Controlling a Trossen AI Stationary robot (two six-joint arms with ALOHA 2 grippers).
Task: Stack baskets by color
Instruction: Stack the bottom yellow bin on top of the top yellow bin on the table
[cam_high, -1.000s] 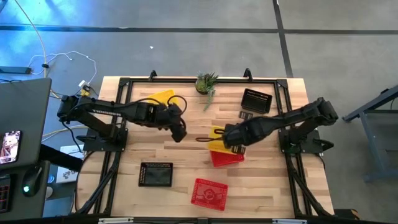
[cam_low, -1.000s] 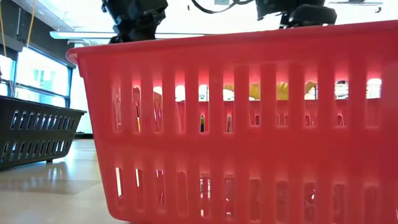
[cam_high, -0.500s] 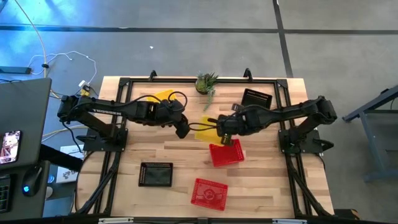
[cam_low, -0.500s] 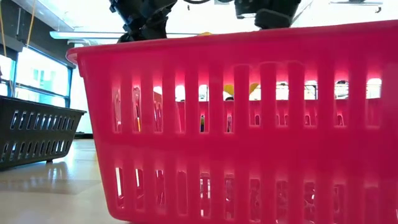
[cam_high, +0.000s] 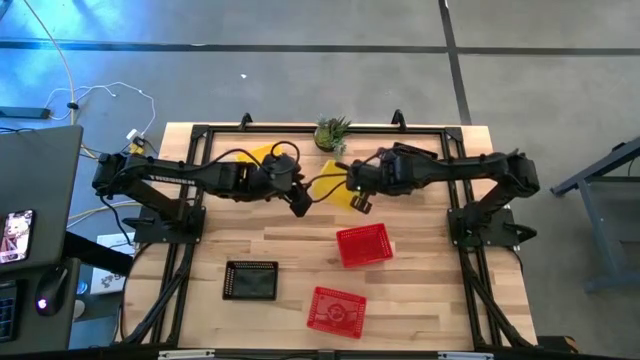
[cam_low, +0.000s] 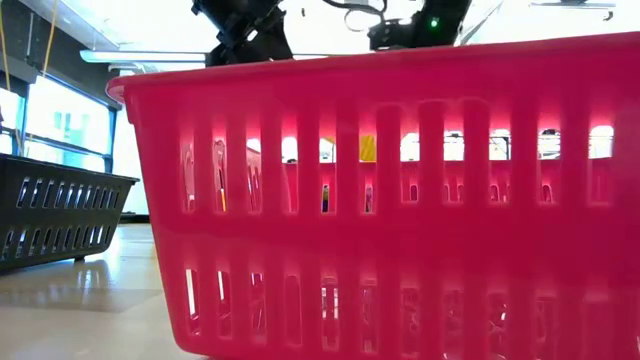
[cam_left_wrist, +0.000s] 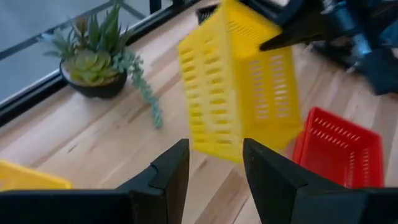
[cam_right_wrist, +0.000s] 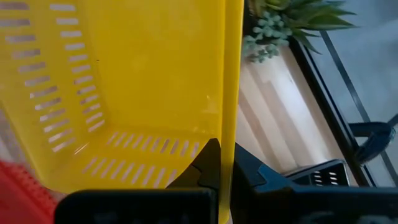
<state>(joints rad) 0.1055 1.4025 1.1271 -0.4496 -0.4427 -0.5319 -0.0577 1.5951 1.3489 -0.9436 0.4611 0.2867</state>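
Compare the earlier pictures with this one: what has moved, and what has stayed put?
The right tool, shut on a yellow basket, has lifted it off the red basket at mid-table and carried it toward the plant and the left tool, which is open and has edged toward it. The red basket, now uncovered, the other red basket, the black basket and the plant have stayed put.

yellow basket (cam_right_wrist: 124, 81): glossy slotted plastic | table (cam_high: 420, 290): pale matt wood planks | red basket (cam_high: 363, 244): plastic

Grey floor (cam_high: 300, 80) around the table, bright windows (cam_low: 60, 130) beyond.
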